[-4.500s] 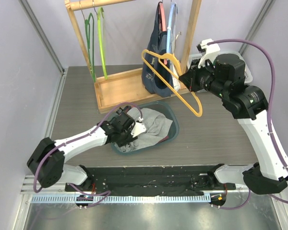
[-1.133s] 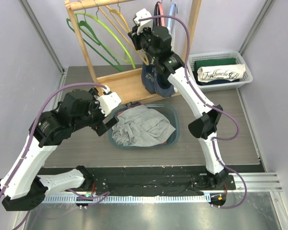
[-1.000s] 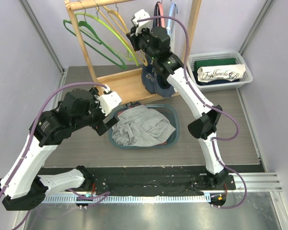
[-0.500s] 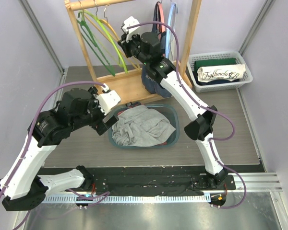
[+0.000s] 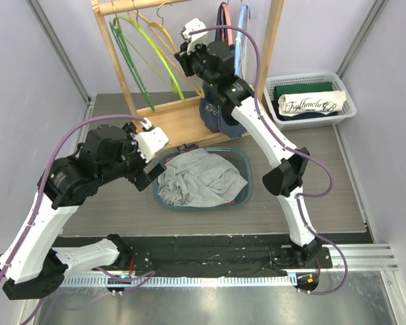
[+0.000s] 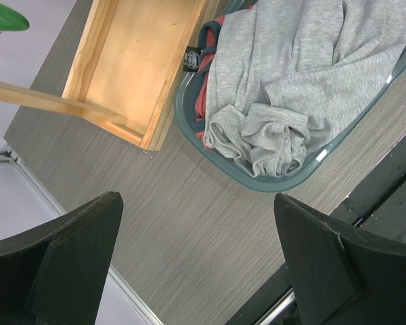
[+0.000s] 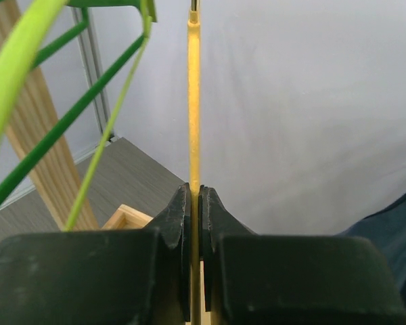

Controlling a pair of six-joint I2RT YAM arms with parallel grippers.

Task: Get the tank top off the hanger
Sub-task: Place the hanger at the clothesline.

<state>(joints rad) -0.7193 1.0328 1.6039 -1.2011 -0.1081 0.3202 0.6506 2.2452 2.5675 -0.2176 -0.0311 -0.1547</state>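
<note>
Yellow hanger (image 7: 194, 101): your right gripper (image 7: 194, 198) pinches it at the far rail (image 5: 115, 6), likely rehanging.
Left gripper (image 6: 196, 227): spread wide, empty, above grey tank top (image 6: 291, 81).

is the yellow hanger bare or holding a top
Bare: the yellow plastic hanger pinched in the right tool carries no cloth; the grey tank top lies crumpled in the teal tub.

The thin yellow plastic hanger (image 7: 194, 101) is cut off at the top edge and hidden lower down between the fingers of the black right gripper (image 7: 195, 196); the grey knit tank top (image 6: 304, 74) is cropped at the left wrist view's top edge.
</note>
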